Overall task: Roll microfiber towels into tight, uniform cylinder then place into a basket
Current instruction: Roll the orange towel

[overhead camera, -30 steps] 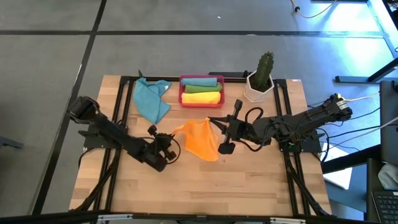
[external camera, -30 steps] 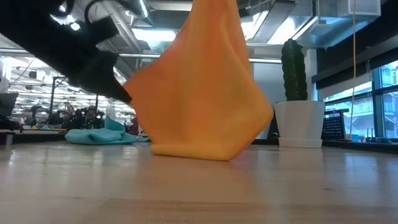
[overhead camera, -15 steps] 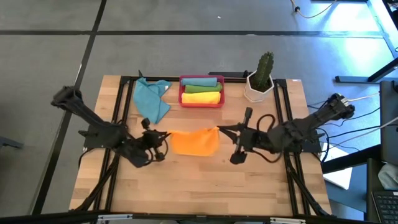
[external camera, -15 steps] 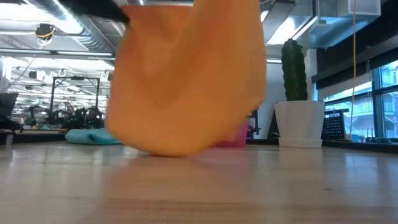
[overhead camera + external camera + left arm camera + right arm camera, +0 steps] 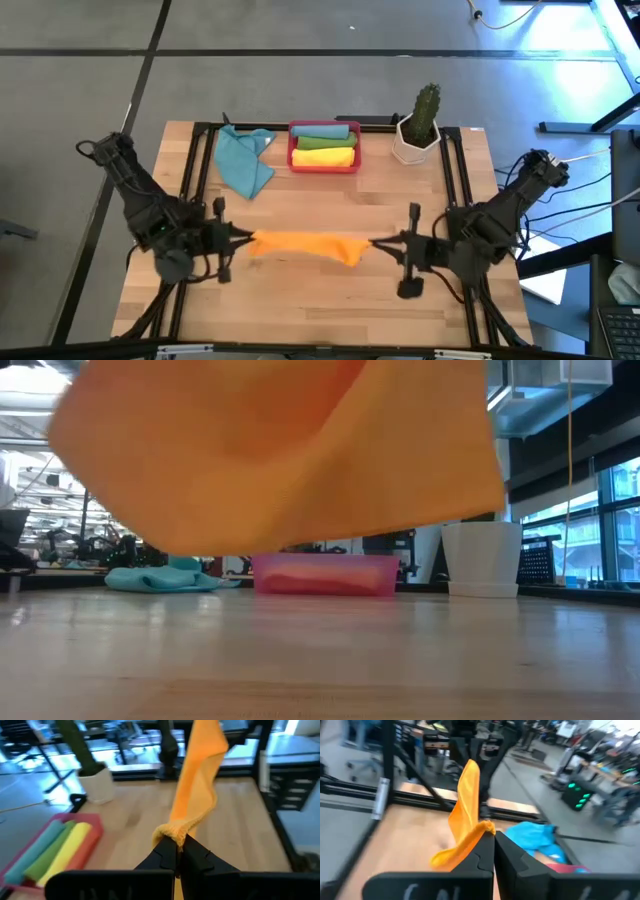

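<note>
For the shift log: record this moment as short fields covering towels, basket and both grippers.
held item: orange microfiber towel, stretched between both grippers, clear of the table
left gripper: shut on one end of the towel
right gripper: shut on the other end
red plastic basket: holds three rolled towels, teal, green and yellow
loose item: teal blue towel, crumpled, left of basket
bystander: cactus in white pot

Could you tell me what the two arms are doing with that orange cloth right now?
The left gripper and the right gripper are each shut on one end of the orange towel, stretching it between them above the wooden table. The red basket at the back holds three rolled towels, teal, green and yellow. A teal blue towel lies unrolled beside it, and a potted cactus stands on its other side.
</note>
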